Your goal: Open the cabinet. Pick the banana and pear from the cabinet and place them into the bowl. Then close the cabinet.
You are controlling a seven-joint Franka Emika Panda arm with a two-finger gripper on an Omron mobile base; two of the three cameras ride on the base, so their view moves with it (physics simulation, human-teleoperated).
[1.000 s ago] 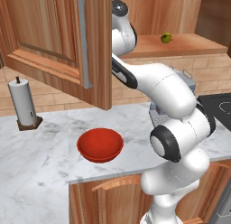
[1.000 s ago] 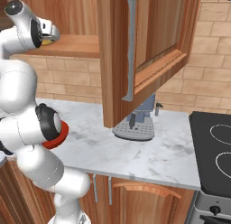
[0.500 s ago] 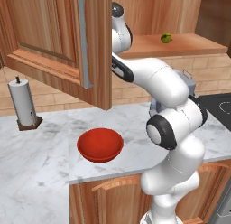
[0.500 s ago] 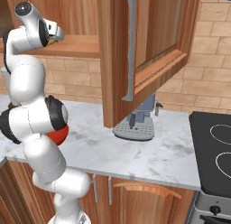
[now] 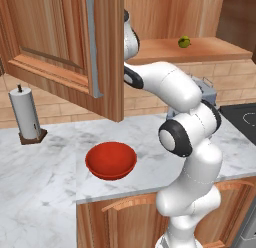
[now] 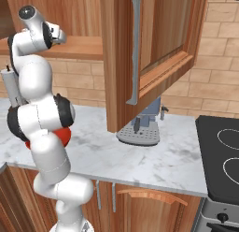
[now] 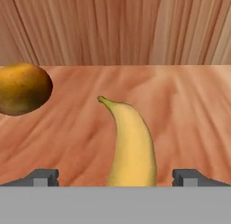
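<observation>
The cabinet [image 5: 60,42] stands open, its door [image 6: 158,39] swung out over the counter. On its shelf [image 7: 189,110] lies the yellow banana [image 7: 133,146], pointing away from the hand. My gripper [image 7: 115,178] is open, one fingertip [image 7: 43,177] on each side of the banana's near end, not closed on it. From the right base view the gripper [image 6: 60,36] reaches in over the shelf. The small green pear [image 5: 184,41] sits far right on the shelf. The red bowl [image 5: 111,160] rests on the marble counter, below the open door.
A round golden-brown fruit [image 7: 22,88] lies on the shelf left of the banana in the hand view. A paper-towel roll [image 5: 26,117] stands at the counter's left, a coffee machine [image 6: 142,128] under the door, a stove [image 6: 224,156] at the right.
The arm has straightened upward and the hand has pushed a little further into the cabinet along the shelf. The jaws stayed open.
</observation>
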